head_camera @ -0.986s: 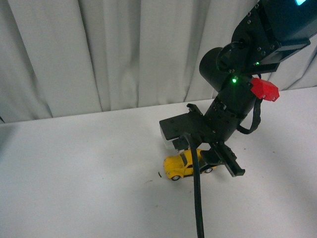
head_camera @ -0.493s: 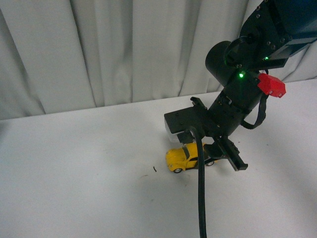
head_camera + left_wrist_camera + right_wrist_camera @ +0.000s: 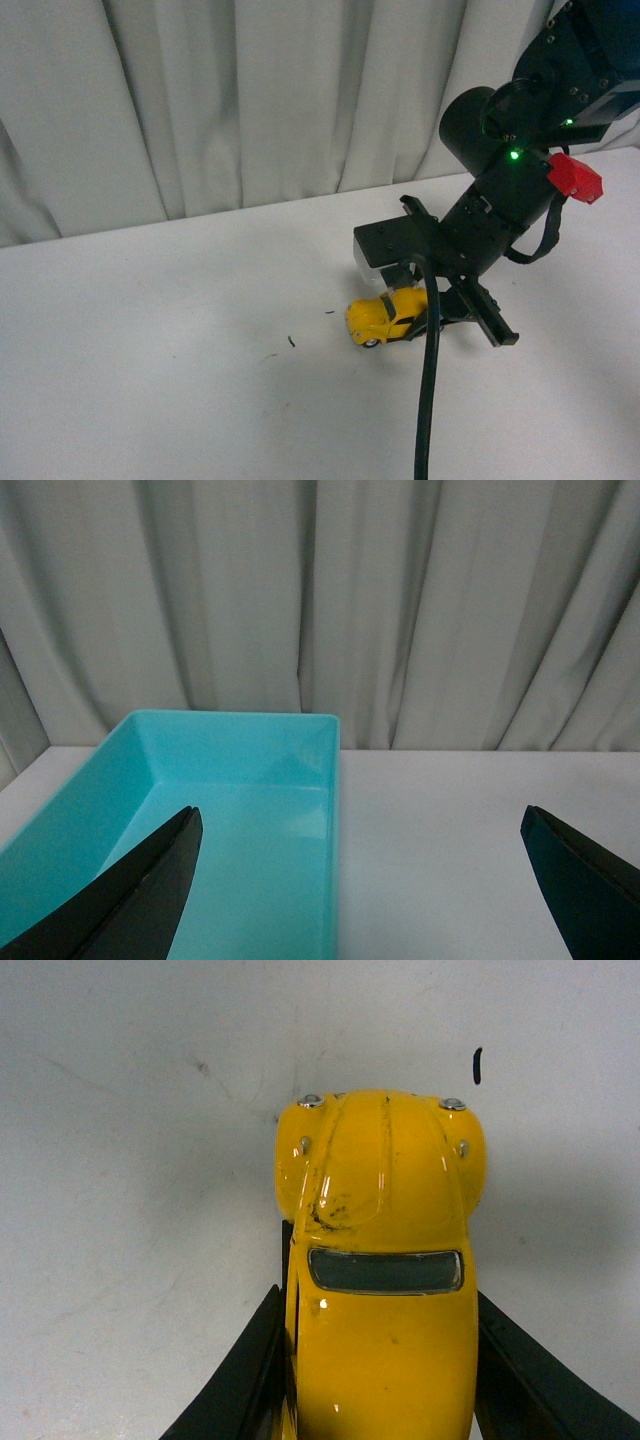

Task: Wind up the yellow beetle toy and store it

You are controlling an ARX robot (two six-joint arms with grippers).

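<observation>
The yellow beetle toy [image 3: 386, 316] stands on its wheels on the white table, nose pointing left in the front view. My right gripper [image 3: 432, 316] is shut on the yellow beetle toy, its black fingers [image 3: 248, 1370] pressed against both sides of the car's body behind the windscreen [image 3: 385, 1271]. The toy's bonnet [image 3: 382, 1155] sticks out past the fingertips. My left gripper [image 3: 360, 885] is open above the table, with nothing between its fingers [image 3: 140, 885], and it does not show in the front view.
A turquoise bin [image 3: 150, 780] sits on the table in the left wrist view, its inside bare. Grey curtains [image 3: 250, 100] hang behind the table. A black cable [image 3: 428, 400] drops from the right arm. Small dark specks [image 3: 291, 341] lie left of the toy.
The right arm has drawn the toy to the right across the table, away from the dark speck.
</observation>
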